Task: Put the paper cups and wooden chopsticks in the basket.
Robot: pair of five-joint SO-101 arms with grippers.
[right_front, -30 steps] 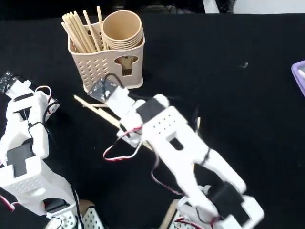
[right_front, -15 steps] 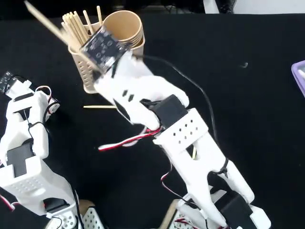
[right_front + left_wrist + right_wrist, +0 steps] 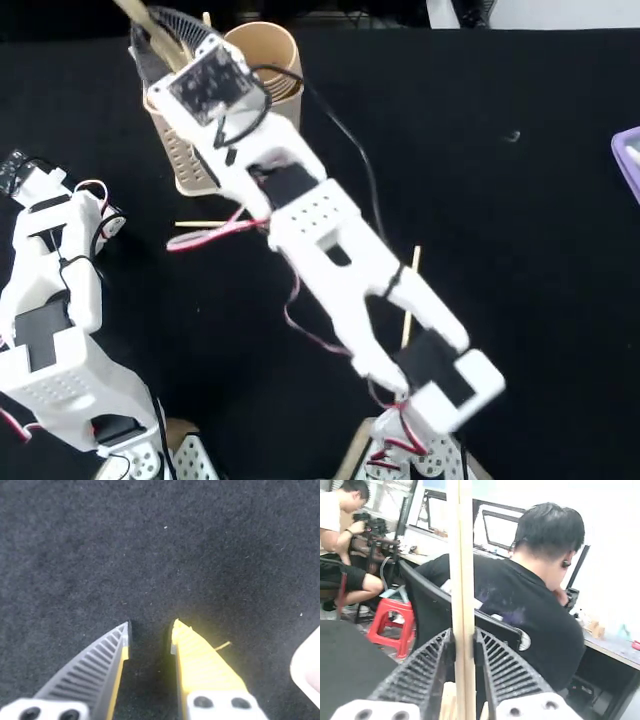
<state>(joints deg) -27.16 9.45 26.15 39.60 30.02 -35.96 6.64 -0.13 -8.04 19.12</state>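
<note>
- A black cloth-covered table (image 3: 520, 250) carries everything.
- The white right arm (image 3: 340, 260) stretches in a long diagonal from its base at the near edge up to the far left corner; its wrist is above the basket.
- The white left arm (image 3: 50, 300) sits folded at the table's left side, pointing downward at the cloth.
- A beige perforated plastic basket (image 3: 180, 150) stands at the far left, partly hidden by the right arm's wrist.
- A stack of tan paper cups (image 3: 268, 55) sits in the basket's right compartment.
- The right gripper (image 3: 462, 635) is clamped on a pale wooden chopstick (image 3: 461, 555); the stick stands upright between its ribbed fingers, above the basket.
- The left gripper (image 3: 149, 630) hangs just over the cloth, jaws parted by a narrow gap, holding nothing.
- A second wooden chopstick (image 3: 205, 224) lies flat on the cloth just in front of the basket.
- A third wooden chopstick (image 3: 411, 290) lies beside the right arm's forearm, partly hidden by it.
</note>
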